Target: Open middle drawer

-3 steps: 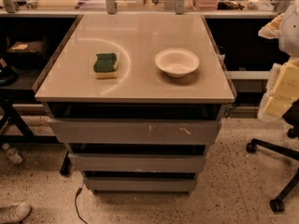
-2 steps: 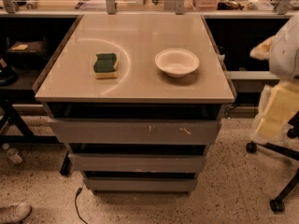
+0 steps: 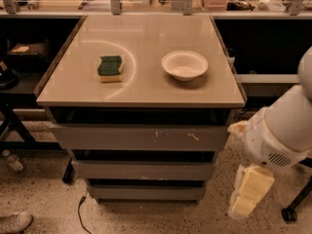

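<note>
The middle drawer [image 3: 144,170] is a plain grey front, second of three stacked under the beige table top [image 3: 141,91]. It sits flush in the stack, with a dark gap above it. Above it is the taller front with white scratch marks [image 3: 141,138]; below it is the narrowest front [image 3: 146,193]. My white arm [image 3: 282,126] comes in from the right edge. Its yellowish gripper [image 3: 243,204] hangs low at the lower right, to the right of the drawers and apart from them, holding nothing that I can see.
A green and yellow sponge [image 3: 110,68] and a white bowl [image 3: 185,65] lie on the table top. A chair base with a caster [image 3: 290,213] stands at the lower right. A cable [image 3: 80,213], a shoe [image 3: 14,222] and a bottle [image 3: 12,161] lie on the floor at the left.
My arm has swung down and leftward along the right side, so the gripper now hangs lower, near drawer height. The drawers, sponge and bowl have not moved.
</note>
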`<move>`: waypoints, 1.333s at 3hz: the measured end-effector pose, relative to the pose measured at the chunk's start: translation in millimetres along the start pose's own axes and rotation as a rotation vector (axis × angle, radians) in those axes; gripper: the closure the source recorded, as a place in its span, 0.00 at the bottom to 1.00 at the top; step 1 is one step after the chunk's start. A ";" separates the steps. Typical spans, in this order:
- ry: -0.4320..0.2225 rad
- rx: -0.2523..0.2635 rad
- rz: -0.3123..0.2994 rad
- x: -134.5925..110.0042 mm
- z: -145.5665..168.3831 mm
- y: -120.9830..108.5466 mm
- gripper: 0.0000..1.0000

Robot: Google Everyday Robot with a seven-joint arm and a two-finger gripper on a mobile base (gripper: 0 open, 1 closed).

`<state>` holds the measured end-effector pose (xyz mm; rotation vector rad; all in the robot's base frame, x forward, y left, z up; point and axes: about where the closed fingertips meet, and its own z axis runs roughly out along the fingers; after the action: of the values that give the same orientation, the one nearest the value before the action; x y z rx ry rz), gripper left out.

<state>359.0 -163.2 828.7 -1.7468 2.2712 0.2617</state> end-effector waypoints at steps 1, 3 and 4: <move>0.024 -0.046 0.012 11.8 18.8 15.6 0.00; -0.009 -0.093 0.037 8.3 50.5 27.2 0.00; -0.030 -0.161 0.069 3.1 121.3 43.2 0.00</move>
<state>328.4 -118.4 711.9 -1.7283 2.3497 0.4935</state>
